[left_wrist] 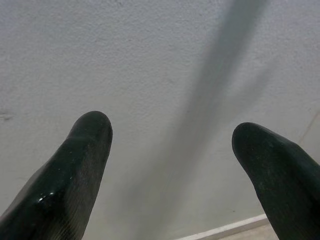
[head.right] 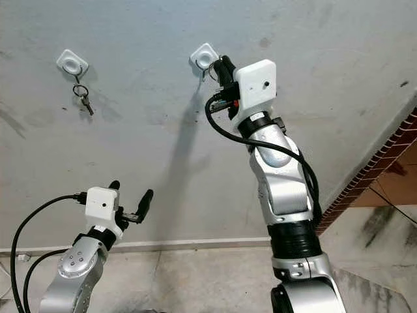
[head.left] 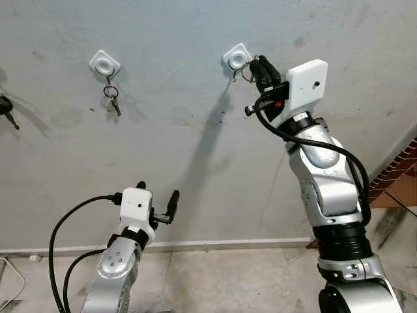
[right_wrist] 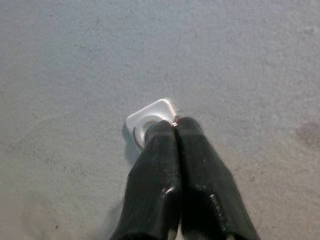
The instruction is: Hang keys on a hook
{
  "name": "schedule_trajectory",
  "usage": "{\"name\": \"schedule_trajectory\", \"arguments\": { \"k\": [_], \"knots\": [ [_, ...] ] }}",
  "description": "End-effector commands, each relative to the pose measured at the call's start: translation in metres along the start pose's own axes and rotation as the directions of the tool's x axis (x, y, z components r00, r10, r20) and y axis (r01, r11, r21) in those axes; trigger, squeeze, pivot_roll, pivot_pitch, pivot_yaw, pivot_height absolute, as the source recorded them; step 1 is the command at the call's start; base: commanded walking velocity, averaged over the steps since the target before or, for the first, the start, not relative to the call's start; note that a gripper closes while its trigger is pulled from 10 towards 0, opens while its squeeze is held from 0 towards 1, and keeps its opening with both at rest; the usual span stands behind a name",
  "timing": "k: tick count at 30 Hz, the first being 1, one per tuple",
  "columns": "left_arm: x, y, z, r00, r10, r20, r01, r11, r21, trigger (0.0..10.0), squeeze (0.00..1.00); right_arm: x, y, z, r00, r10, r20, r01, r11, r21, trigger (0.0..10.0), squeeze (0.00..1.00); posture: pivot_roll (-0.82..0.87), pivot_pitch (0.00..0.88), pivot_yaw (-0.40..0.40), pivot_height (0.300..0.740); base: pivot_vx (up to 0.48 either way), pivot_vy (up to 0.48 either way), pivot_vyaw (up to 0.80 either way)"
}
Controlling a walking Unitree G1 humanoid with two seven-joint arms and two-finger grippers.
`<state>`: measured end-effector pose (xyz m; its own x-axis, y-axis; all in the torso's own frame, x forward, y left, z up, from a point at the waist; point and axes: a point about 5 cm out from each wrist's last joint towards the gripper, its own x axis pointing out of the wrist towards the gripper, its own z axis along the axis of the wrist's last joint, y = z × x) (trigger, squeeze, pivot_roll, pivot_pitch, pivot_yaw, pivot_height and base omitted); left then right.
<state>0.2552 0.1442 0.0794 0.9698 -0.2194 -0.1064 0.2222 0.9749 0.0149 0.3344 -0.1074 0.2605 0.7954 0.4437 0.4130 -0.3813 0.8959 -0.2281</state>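
Observation:
A white square hook (head.left: 236,57) is fixed high on the grey wall. My right gripper (head.left: 255,65) is raised to it, fingers pressed together on a key ring (head.left: 246,74) that lies against the hook. In the right wrist view the shut fingers (right_wrist: 175,165) cover the lower part of the hook (right_wrist: 150,116), and a thin arc of ring (right_wrist: 135,139) shows beside them. The keys themselves are hidden. My left gripper (head.left: 158,203) is held low near the wall, open and empty, with its two fingertips (left_wrist: 85,145) wide apart.
A second white hook (head.left: 104,63) to the left carries a ring with keys (head.left: 112,98). Another dark key (head.left: 6,111) hangs at the far left edge. A white skirting (head.left: 228,244) runs along the floor, and a brick edge (head.left: 397,166) stands at the right.

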Motion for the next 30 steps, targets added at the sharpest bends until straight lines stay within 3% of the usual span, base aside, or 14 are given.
{"name": "schedule_trajectory", "arguments": {
  "k": [1,12,30],
  "knots": [
    [0.000,0.000,-0.003,1.000,-0.007,-0.011,0.007,1.000,0.004,10.0,0.00,-0.003,0.006,0.002,0.998,0.064,-0.001,-0.064,0.998,0.012,10.0,0.00,0.05,0.083,0.030,0.740,0.000,0.000,0.00],
    [-0.001,0.000,-0.003,1.000,-0.006,-0.012,0.006,1.000,0.004,10.0,0.00,-0.015,0.013,-0.003,0.993,0.111,-0.037,-0.111,0.994,0.025,10.0,0.00,0.05,0.083,0.031,0.740,0.000,0.000,0.00],
    [0.000,-0.001,-0.003,1.000,-0.006,-0.009,0.007,1.000,0.004,10.0,0.00,0.005,0.025,0.002,0.997,0.071,0.009,-0.072,0.994,0.084,10.0,0.00,0.06,0.080,0.027,0.740,0.000,0.000,0.00]
  ]
}}
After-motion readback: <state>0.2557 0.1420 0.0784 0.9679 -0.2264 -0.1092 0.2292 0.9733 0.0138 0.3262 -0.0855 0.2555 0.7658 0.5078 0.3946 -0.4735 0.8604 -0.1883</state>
